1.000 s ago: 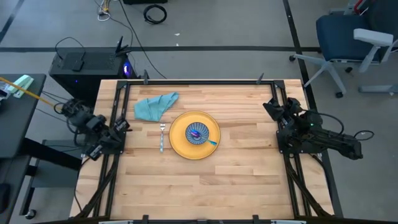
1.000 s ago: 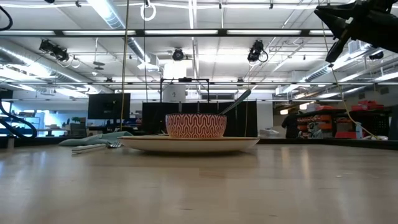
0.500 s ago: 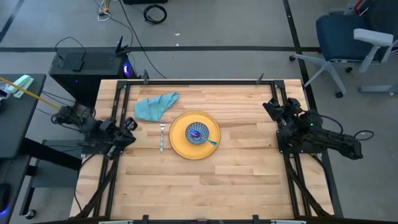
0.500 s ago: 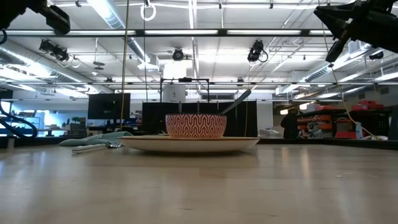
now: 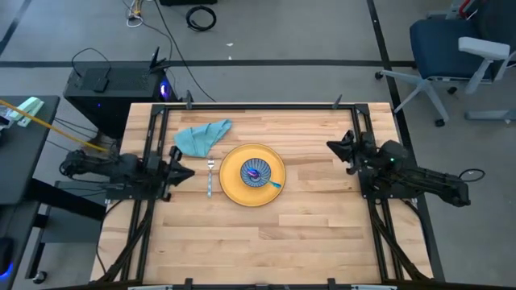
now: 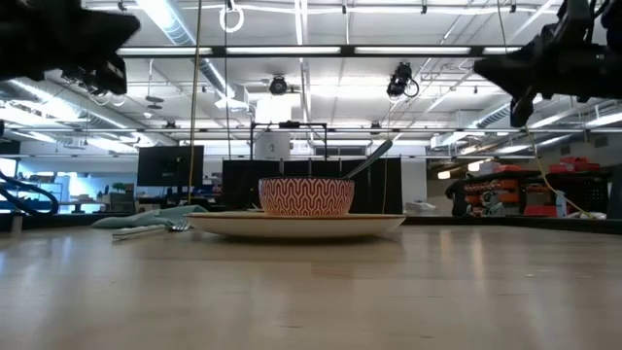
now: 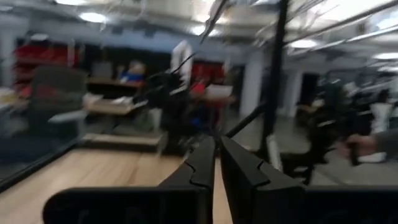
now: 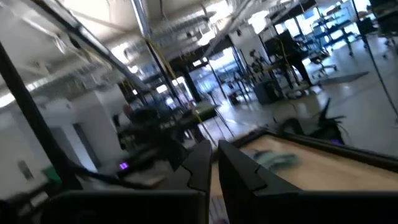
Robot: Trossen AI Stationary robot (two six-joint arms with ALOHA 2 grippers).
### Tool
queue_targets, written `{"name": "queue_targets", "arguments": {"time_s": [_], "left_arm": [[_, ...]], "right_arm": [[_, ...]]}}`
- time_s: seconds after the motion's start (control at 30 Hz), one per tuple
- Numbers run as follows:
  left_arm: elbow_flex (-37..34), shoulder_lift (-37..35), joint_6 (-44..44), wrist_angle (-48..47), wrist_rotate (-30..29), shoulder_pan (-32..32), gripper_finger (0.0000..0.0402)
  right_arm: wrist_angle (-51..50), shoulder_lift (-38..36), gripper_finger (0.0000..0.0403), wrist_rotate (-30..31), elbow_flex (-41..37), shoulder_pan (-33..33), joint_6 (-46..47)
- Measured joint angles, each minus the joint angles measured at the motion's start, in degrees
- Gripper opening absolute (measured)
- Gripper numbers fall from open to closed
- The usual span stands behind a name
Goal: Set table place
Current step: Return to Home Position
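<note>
On the table a yellow plate lies flat, bearing a small patterned bowl with a spoon leaning in it. A fork lies flat just left of the plate. A crumpled teal napkin lies beyond the fork. My left gripper is shut with nothing in it. It hovers over the table's left rail and points at the fork. My right gripper is shut with nothing in it. It hovers at the right rail and points left, toward the plate.
A black rail frame edges the table. Bare wood spreads across the near half. Off the table stand a black box at the far left, a dark side desk at the left and an office chair at the far right.
My left gripper has swung round toward the table's right and sunk, so it now points at the fork. My right gripper has tipped down and rolled a little, its tips reaching farther toward the table's left. The plate, bowl, fork and napkin have stayed put.
</note>
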Motion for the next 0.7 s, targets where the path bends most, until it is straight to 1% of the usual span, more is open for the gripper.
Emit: {"name": "queue_targets", "arguments": {"time_s": [0.07,0.27,0.33,0.5,0.7], "left_arm": [[0.0,0.0,-0.2,-2.6,-1.0,1.3,0.0037],[0.0,0.0,0.4,-10.7,-1.1,3.2,0.004],[0.0,0.0,0.3,-12.6,-1.0,3.2,0.0037],[0.0,0.4,1.8,-12.7,-0.8,3.2,0.003],[0.0,0.4,1.1,-12.6,-0.8,3.2,0.003]], "right_arm": [[-3.0,0.0,0.0034,0.0,0.0,0.0,-1.6],[-12.4,0.0,0.0034,0.0,0.0,0.0,-2.0],[-13.0,0.7,0.0034,0.0,0.4,0.0,-2.5],[-13.7,1.9,0.0034,0.0,0.6,0.0,-5.9],[-13.4,2.0,0.0034,0.0,0.7,0.0,-6.0]]}}
